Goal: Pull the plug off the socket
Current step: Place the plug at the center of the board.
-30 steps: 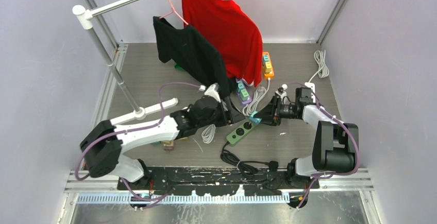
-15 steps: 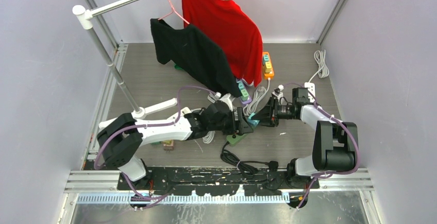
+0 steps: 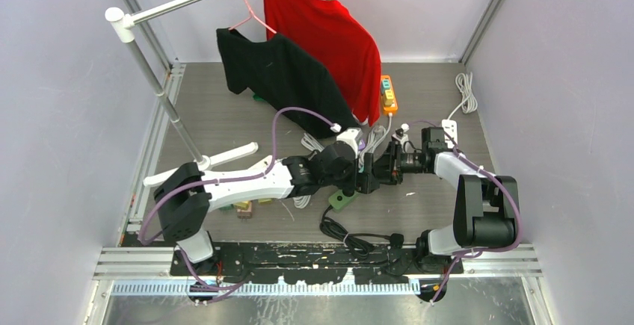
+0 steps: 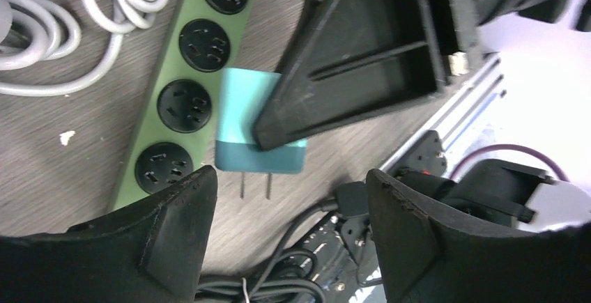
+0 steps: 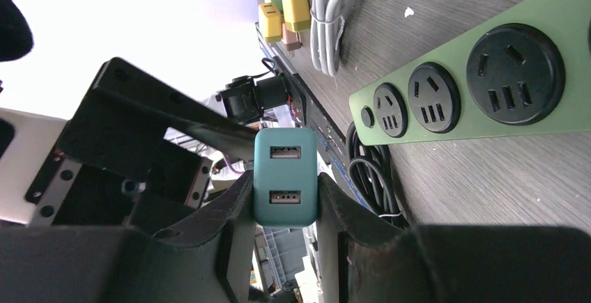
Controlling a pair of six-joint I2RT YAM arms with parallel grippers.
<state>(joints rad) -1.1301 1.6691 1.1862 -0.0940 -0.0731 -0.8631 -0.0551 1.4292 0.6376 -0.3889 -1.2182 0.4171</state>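
The teal plug (image 4: 258,129) hangs with both bare prongs clear above the green socket strip (image 4: 185,101), which lies flat on the table. My right gripper (image 5: 284,191) is shut on the plug (image 5: 284,177), one finger pressed on each side; its USB ports face the right wrist camera. My left gripper (image 4: 290,184) stands open just beside the plug, jaws wide with nothing between them. In the top view the two grippers meet over the strip (image 3: 340,199), and the left gripper (image 3: 359,181) hides the plug.
White coiled cables (image 4: 70,31) lie beside the strip and a black cable (image 4: 293,261) coils toward the near edge. Yellow plugs (image 5: 286,14) sit further off. A red shirt (image 3: 325,41) and a black shirt (image 3: 277,78) hang from the rack behind. An orange strip (image 3: 388,93) lies at the back.
My left arm has swung right across the strip until its gripper sits against the right gripper. The right gripper has kept its hold on the plug and shifted slightly left.
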